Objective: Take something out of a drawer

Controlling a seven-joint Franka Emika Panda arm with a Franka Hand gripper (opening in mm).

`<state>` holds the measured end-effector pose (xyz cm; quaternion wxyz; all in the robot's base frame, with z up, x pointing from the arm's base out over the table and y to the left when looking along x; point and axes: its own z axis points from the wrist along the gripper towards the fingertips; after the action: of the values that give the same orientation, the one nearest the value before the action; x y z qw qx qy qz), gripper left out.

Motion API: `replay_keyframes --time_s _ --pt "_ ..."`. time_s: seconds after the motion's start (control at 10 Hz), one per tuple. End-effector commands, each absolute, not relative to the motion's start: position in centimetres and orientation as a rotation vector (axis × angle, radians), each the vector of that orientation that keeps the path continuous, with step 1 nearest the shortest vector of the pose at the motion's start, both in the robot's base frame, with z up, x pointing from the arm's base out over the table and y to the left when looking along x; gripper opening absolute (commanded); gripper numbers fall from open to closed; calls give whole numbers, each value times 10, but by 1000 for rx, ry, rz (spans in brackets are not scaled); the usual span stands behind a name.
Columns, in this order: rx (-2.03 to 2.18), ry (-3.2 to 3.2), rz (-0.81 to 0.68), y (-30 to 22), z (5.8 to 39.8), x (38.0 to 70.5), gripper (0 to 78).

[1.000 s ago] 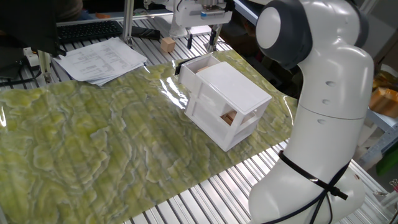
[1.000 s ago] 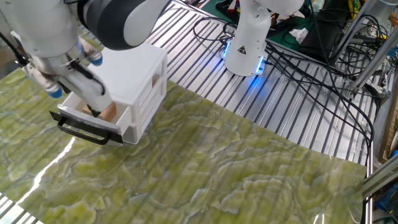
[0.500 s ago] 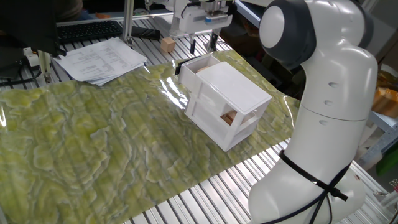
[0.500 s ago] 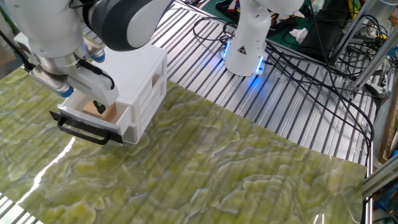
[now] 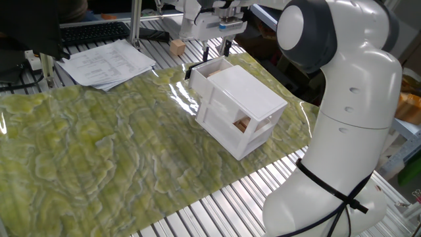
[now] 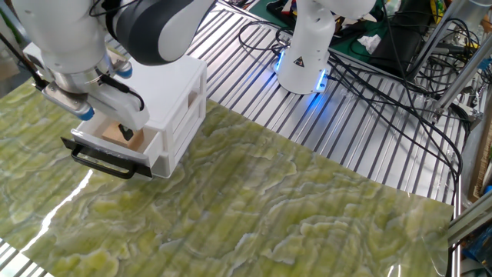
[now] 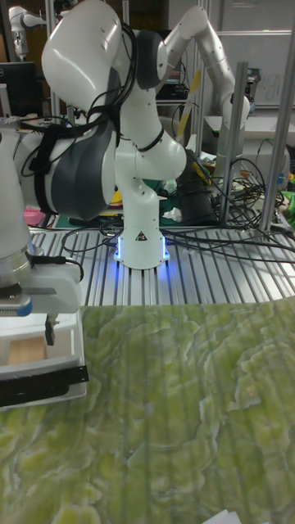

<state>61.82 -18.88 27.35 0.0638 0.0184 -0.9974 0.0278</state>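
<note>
The white cabinet [image 5: 243, 99] lies on the green mat with its upper drawer [image 6: 108, 146] pulled out by the black handle [image 6: 104, 160]. A small tan wooden cube [image 6: 117, 132] rests inside that drawer, also seen in the tall fixed view as the cube [image 7: 24, 350]. My gripper [image 5: 217, 49] hangs just above the open drawer, open, its two black fingers apart with nothing between them. One finger [image 6: 126, 131] hangs above the cube, not gripping it. The same finger [image 7: 49, 331] shows at the drawer's edge.
A second wooden cube [image 5: 176, 46] sits on the metal table behind the cabinet. Papers [image 5: 105, 62] and a keyboard [image 5: 95, 31] lie at the far left. Another tan piece [image 5: 242, 123] shows in the lower drawer. A second robot base [image 6: 306, 54] and cables [image 6: 384, 69] stand beyond the mat.
My gripper has come down a little toward the drawer with nothing in it. The cube stays inside the drawer, and the cabinet has not moved.
</note>
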Motion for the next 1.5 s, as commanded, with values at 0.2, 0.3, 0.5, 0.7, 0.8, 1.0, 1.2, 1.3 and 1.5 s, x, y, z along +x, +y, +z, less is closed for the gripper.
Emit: replay_keyframes --time_s 0.2,0.3,0.5,0.7,0.8,1.0,1.2,1.3,1.5 --pt "46 -3022 80 -191 259 612 775" --pt "46 -3022 79 -192 257 611 775" --pt "54 -3023 76 -195 251 610 775" --pt "64 -3027 67 -197 244 607 775" --pt "65 -3029 67 -198 240 605 775" --pt "66 -3030 69 -197 236 603 775" --pt "70 -3028 72 -197 234 603 775" --pt "73 -3024 73 -196 232 603 775" --pt "63 -3023 72 -195 227 603 775"
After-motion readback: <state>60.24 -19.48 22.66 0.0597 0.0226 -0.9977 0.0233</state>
